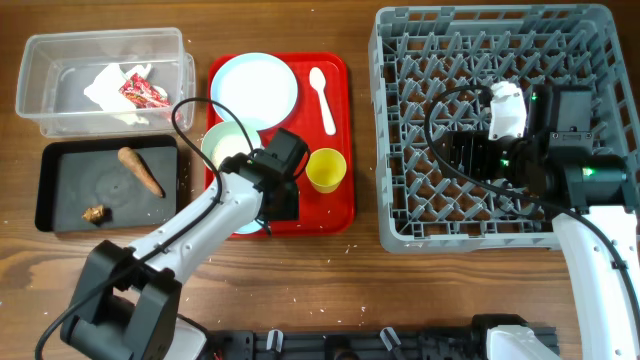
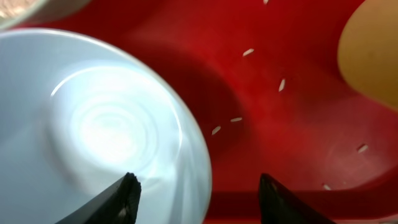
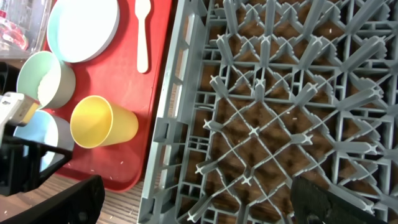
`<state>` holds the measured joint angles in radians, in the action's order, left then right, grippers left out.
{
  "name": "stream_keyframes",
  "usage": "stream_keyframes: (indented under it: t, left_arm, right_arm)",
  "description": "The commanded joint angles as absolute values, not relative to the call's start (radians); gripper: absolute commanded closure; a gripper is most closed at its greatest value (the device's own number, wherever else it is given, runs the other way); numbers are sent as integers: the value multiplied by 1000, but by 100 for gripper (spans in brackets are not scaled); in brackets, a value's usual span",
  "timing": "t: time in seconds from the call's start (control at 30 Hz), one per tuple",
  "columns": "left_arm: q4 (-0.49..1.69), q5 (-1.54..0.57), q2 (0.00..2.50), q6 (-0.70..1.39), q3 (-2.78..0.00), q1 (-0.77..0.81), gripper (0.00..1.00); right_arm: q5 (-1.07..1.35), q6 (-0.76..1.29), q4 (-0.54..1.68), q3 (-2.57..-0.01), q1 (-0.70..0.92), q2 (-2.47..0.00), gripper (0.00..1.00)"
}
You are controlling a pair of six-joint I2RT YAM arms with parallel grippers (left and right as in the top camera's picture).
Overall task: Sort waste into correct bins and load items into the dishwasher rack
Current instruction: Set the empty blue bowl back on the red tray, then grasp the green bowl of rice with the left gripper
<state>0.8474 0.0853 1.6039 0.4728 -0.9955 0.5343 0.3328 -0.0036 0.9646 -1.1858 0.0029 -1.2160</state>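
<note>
My left gripper (image 1: 277, 198) (image 2: 199, 186) is open over the pale blue bowl (image 1: 244, 226) (image 2: 93, 124) on the red tray; one finger is inside the rim, the other outside. Rice grains (image 2: 249, 53) lie on the tray beside it. The green bowl (image 1: 228, 145) (image 3: 43, 78), yellow cup (image 1: 326, 170) (image 3: 99, 121), white plate (image 1: 255, 90) (image 3: 84, 25) and white spoon (image 1: 323, 98) (image 3: 143, 37) also sit on the tray. My right gripper (image 1: 466, 152) (image 3: 199, 205) is open and empty above the grey rack (image 1: 480, 15) (image 3: 261, 124).
The clear tub (image 1: 100, 40) holds the napkin (image 1: 105, 88) and red wrapper (image 1: 142, 93). The black tray (image 1: 60, 180) holds the carrot-like stick (image 1: 141, 170) and brown lump (image 1: 95, 212). The red serving tray (image 1: 330, 215) lies between the bins and the rack.
</note>
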Motion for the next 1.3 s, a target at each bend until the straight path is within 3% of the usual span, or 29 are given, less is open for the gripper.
stream_keyframes:
  t: [0.0,0.2,0.53,0.6,0.73,0.97,1.27]
  left_arm:
    - [923,107,1597,424,-1202,529,38]
    - [822,223,1610,390,-1328,450,39]
    - [736,153,1869,289,-1328,343,39]
    - [722,135,1922,288,-1328,350,44]
    - [718,135,1946,288,-1328,350,75]
    - [714,135,1945,292,-1328,350,96]
    - [950,135,1876,295,-1583,337,96]
  right_arm:
    - [335,2,960,-1184,-1,-1220,3]
    - [335,1,957,-1184,-1,-1221,3]
    - [335,2,953,-1184,-1,-1221,3]
    - [335,2,953,-1184,-1,-1221,3]
    - [334,1,953,-1184,-1,-1221,3]
    - [334,1,942,-1184,-1,-1221,3]
    - [334,0,939,-1184,-1,-1221,3]
